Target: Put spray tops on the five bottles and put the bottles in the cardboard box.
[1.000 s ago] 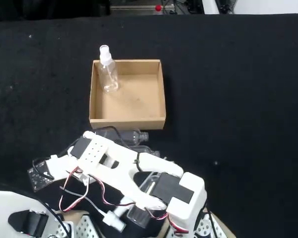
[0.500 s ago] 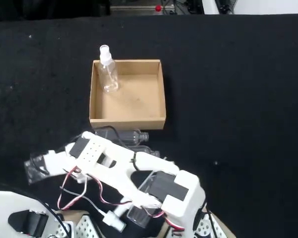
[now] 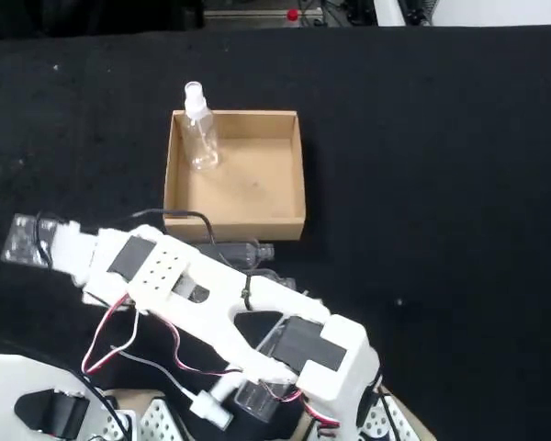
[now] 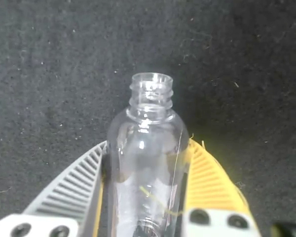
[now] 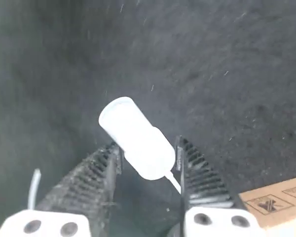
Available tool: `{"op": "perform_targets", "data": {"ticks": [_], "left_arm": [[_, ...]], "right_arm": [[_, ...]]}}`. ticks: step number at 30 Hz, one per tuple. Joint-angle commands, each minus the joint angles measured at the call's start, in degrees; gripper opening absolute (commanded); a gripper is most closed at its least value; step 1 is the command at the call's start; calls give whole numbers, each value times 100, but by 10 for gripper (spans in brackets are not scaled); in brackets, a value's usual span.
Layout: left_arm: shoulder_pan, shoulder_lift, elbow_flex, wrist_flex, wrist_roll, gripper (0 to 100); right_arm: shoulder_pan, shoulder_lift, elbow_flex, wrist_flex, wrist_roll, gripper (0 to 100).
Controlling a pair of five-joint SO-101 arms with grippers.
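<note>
My left gripper (image 4: 148, 146) is shut on a clear bottle (image 4: 148, 163) with an open threaded neck, held over the black cloth. My right gripper (image 5: 145, 158) is shut on a white spray top (image 5: 138, 143), whose thin dip tube trails back between the fingers. In the high view the right arm stretches from the front right across to the left, its gripper (image 3: 23, 241) out to the left of the cardboard box (image 3: 298, 175). One bottle with a spray top (image 3: 200, 138) stands in the box's far left corner. Two topless bottles (image 3: 243, 253) lie just in front of the box, partly hidden by the arm.
Another clear bottle (image 3: 255, 400) shows at the front edge beneath the right arm's base. A cardboard corner (image 5: 276, 202) shows in the right wrist view. Black cloth covers the table, with open room to the right of the box.
The right arm has swung its gripper from near the front left outward to the far left, level with the box front. Box and bottles have not moved.
</note>
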Motion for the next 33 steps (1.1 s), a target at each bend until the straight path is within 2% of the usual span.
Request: {"op": "perform_targets", "data": {"ticks": [1,8,15,18,21,26,33], "left_arm": [[-66,-53,-259,88,-70,30],[-66,-26,-259,88,-70,30],[-66,-26,-259,97,-70,30],[-119,-26,-259,105,-70,30],[-145,-18,-259,97,-70,30],[-145,-18,-251,105,-70,30],[-136,-26,-251,132,-35,30]], "right_arm": [[141,-426,-497,-114,-492,134],[105,-884,-31,-343,-545,134],[360,-866,1376,-2066,-176,134],[536,-743,1560,-2602,-185,134],[563,-743,1490,-2585,-229,133],[536,-1349,1174,-2031,-738,106],[571,-2782,1402,-1213,-721,106]]}}
